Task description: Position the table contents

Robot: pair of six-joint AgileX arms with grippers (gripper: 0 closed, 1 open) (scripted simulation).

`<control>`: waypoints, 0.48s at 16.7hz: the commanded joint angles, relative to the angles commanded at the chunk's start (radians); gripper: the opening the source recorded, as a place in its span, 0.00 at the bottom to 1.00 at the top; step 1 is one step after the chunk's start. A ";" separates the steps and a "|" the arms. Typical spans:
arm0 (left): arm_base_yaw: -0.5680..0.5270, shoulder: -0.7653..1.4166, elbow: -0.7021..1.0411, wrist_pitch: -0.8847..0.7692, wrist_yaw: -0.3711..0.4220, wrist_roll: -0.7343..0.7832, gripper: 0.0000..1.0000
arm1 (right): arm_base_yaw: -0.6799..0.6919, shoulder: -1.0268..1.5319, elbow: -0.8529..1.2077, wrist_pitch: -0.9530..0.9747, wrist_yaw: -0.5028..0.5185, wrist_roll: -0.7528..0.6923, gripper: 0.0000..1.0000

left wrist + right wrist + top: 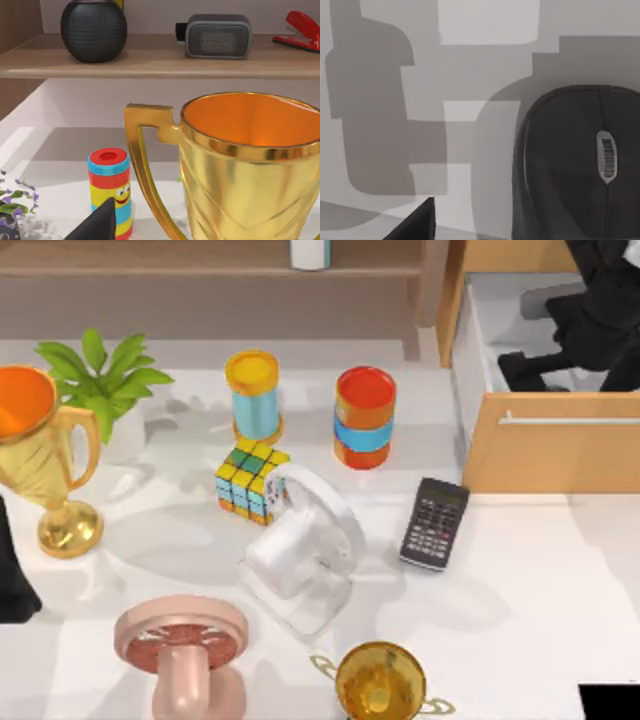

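Across the whole top view the white table lay crowded w/ props. Biggest risk: the drawer unit at right, where the right arm hung over a black mouse, could get bumped. Left arm sat by the gold trophy, easy to tip. Jaws both sides: can't tell. The calculator could slide.

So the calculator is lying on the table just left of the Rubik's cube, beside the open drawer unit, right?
Not quite. In the top view the calculator lies on the table to the right of the Rubik's cube, not left, with the white fan between them. It does sit beside the drawer unit.
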 joint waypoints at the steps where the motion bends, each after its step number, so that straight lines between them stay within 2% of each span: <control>1: 0.000 0.000 0.000 0.000 0.000 0.000 1.00 | 0.000 0.000 0.000 0.000 0.000 0.000 1.00; 2: 0.000 0.000 0.000 0.000 0.000 0.000 1.00 | 0.000 0.000 0.000 0.000 0.000 0.000 1.00; 8: 0.000 0.000 0.000 0.000 0.000 0.000 1.00 | 0.000 0.000 0.000 0.000 0.000 0.000 0.55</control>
